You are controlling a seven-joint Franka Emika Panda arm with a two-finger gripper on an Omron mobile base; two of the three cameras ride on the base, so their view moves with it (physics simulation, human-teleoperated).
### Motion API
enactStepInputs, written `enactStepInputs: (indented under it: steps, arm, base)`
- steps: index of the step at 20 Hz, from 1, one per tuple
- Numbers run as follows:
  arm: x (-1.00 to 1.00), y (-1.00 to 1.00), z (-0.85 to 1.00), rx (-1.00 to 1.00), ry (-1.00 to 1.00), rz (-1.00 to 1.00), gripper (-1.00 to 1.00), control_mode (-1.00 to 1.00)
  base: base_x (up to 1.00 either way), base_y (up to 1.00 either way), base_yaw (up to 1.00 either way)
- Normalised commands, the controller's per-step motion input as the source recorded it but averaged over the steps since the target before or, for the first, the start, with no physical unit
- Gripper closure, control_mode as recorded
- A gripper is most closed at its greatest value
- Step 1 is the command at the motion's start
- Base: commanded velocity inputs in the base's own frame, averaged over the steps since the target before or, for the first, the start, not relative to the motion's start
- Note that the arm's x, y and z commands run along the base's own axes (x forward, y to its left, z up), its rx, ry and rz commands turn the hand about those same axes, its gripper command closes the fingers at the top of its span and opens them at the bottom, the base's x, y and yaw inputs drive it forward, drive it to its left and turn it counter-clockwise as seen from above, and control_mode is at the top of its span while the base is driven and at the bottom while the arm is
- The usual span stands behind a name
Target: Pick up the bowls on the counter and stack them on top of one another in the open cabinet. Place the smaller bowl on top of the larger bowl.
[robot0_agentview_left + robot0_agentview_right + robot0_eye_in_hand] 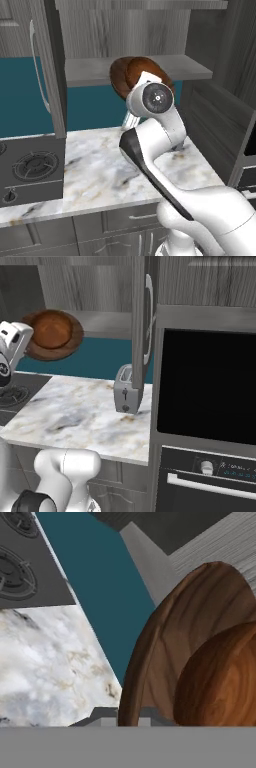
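Robot arm (165, 165) fills the near foreground of the left base view, rising over the counter (100, 170) and reaching up to the open cabinet (100, 30).

Counter: white marble, no bowls on it. Stovetop (30, 167) sits at its left end, toaster (126, 390) stands at the back near its right end, by the oven (205, 386).

Cabinet shelf (90, 70) is flat grey, and the door with the curved handle (37, 75) stands open at the left.

Larger bowl (75, 343) is up at the shelf's front edge, tilted steeply so its opening faces the right base camera. Smaller bowl (52, 328) is nested inside it, tilted the same way.

Gripper (125, 719) is at the larger bowl's rim; jaws pressed nearly together, pinching that rim.
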Motion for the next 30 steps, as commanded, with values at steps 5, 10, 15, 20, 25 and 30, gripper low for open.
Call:
enactStepInputs:
  steps: [5, 10, 15, 20, 25, 30]
  arm:
    - [0.17, 0.0, 0.35, -0.05, 0.0, 0.08, 1.0, -1.0]
    - [0.13, 0.0, 0.36, -0.07, 0.0, 0.06, 1.0, -1.0]
    - [0.14, 0.0, 0.24, -0.11, 0.0, 0.03, 1.0, -1.0]
    - [0.26, 0.0, 0.11, -0.11, 0.05, 0.04, 1.0, -1.0]
    - [0.3, 0.0, 0.0, -0.13, 0.02, 0.03, 1.0, -1.0]
    - [0.34, 0.0, 0.0, -0.07, 0.0, 0.03, 1.0, -1.0]
  base:
    - [0.0, 0.0, 0.0]
    - [0.0, 0.0, 0.0]
    - [0.0, 0.0, 0.0]
    - [0.0, 0.0, 0.0]
    - [0.0, 0.0, 0.0]
    - [0.0, 0.0, 0.0]
